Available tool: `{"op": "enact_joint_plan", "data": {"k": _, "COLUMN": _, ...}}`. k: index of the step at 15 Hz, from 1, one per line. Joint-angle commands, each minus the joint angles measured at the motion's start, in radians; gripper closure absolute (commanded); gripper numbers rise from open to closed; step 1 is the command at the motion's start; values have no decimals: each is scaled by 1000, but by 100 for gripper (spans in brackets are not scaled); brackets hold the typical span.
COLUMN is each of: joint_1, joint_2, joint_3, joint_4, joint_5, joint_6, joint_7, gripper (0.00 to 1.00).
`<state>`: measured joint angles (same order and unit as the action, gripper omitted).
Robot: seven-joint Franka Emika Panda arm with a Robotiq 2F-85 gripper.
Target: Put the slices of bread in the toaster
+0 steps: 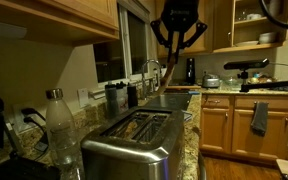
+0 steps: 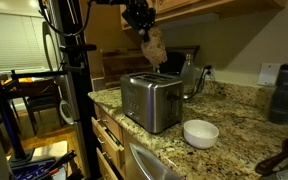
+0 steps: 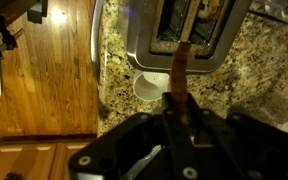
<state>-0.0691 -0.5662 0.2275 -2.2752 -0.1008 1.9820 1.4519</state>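
Observation:
The shiny steel toaster (image 2: 149,100) stands on the granite counter; it also shows in an exterior view (image 1: 134,140) and at the top of the wrist view (image 3: 179,35). My gripper (image 2: 139,18) hangs above it, shut on a tan slice of bread (image 2: 154,45) that points down, a little above the slots. In the wrist view the slice (image 3: 180,65) shows edge-on between my fingers (image 3: 179,105), over the toaster's near edge. Something golden (image 3: 208,8) sits in one slot; I cannot tell whether it is a slice. In an exterior view my gripper (image 1: 175,45) is high over the counter.
A white bowl (image 2: 200,132) sits on the counter beside the toaster, also in the wrist view (image 3: 151,86). A clear plastic bottle (image 1: 58,122) stands near the toaster. A black appliance (image 2: 190,75) is behind it. Wall cabinets hang overhead. The sink (image 1: 170,100) is farther along.

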Motion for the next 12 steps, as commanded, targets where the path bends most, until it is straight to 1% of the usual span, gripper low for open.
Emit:
{"op": "enact_joint_plan", "data": {"k": 1, "joint_1": 30, "joint_2": 3, "joint_3": 0, "joint_4": 15, "joint_5": 41, "joint_6": -59, "joint_7": 16, "gripper": 90}}
{"op": "enact_joint_plan", "data": {"k": 6, "joint_1": 62, "joint_2": 12, "joint_3": 2, "joint_4": 14, "joint_5": 89, "joint_6": -68, "joint_7": -4, "gripper": 90}}
{"op": "enact_joint_plan", "data": {"k": 12, "joint_1": 89, "joint_2": 51, "joint_3": -6, "joint_4": -10, "joint_5": 137, "joint_6": -27, "joint_7": -28, "gripper": 90}}
